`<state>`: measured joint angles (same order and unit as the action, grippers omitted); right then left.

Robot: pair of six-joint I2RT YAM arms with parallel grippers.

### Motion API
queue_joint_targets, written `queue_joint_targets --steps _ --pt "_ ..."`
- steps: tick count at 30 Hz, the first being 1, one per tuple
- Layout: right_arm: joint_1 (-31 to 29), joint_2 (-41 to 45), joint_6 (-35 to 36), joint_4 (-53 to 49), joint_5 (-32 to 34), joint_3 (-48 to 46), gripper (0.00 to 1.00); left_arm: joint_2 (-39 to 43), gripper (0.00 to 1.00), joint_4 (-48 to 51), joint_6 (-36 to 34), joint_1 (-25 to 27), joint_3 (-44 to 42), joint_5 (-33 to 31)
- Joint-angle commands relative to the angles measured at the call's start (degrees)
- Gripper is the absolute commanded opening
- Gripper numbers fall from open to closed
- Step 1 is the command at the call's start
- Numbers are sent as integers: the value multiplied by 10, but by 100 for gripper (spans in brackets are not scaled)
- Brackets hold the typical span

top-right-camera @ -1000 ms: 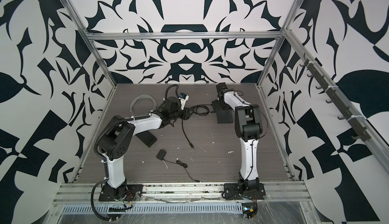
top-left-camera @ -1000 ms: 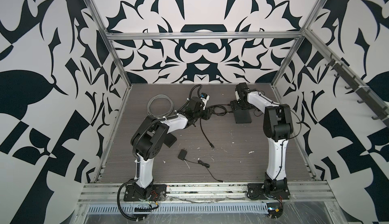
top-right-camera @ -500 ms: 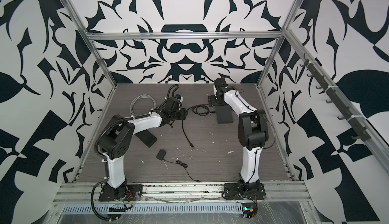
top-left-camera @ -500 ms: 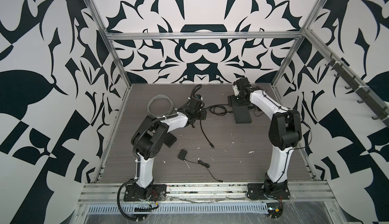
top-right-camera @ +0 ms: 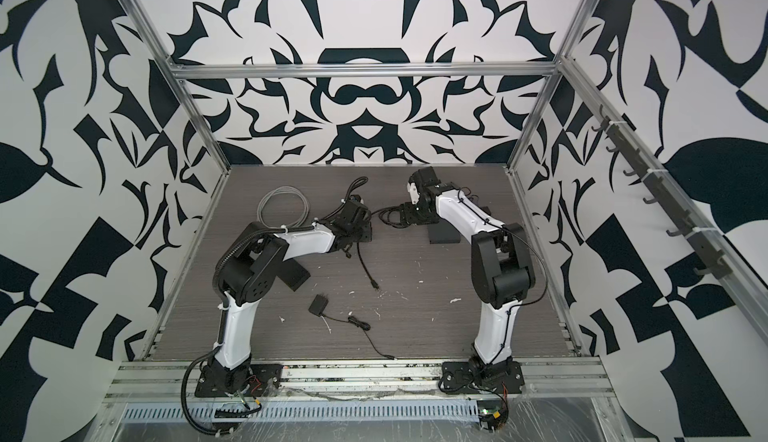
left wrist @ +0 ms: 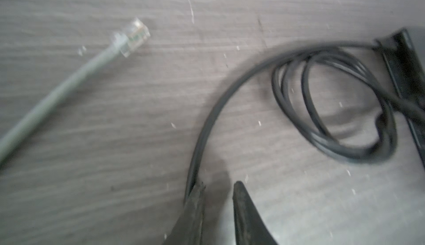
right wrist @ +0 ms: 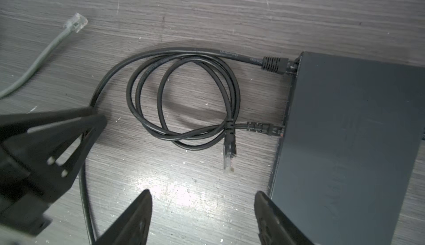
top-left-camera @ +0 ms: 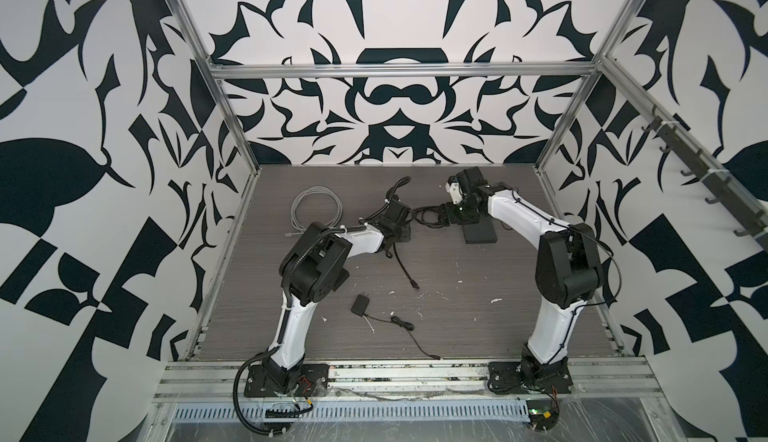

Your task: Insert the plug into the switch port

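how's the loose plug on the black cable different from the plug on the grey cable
The black cable's loose plug has a black boot behind its clear tip; the grey cable's plug is bare clear plastic. The black one lies close to the switch; the grey one lies far from it. Both are unplugged, lying on the table.

Blurred: black cable (left wrist: 205, 123) perhaps touching left hand (left wrist: 219, 184).

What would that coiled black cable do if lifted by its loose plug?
The black cable would probably droop and unwind, since it lies in slack loops. It likely won't lift freely: its other end looks plugged into the switch. The loose plug is small, so it might twist when gripped.
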<state>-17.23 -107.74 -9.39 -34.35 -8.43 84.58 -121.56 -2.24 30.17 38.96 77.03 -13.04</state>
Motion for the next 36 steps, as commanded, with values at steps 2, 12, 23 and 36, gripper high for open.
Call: queue_joint_targets --steps 2,12,23,36 --pt "2 33 -10 24 -10 -16 73 -12 26 0 17 1 2 -8" --pt "2 41 -18 36 -20 -50 73 107 43 5 10 4 -83 -42" --pt "-2 52 -23 46 -32 -70 73 142 43 2 84 41 -187 -45" --pt "-4 64 -20 52 -30 -89 73 39 42 -81 154 79 -104 51"
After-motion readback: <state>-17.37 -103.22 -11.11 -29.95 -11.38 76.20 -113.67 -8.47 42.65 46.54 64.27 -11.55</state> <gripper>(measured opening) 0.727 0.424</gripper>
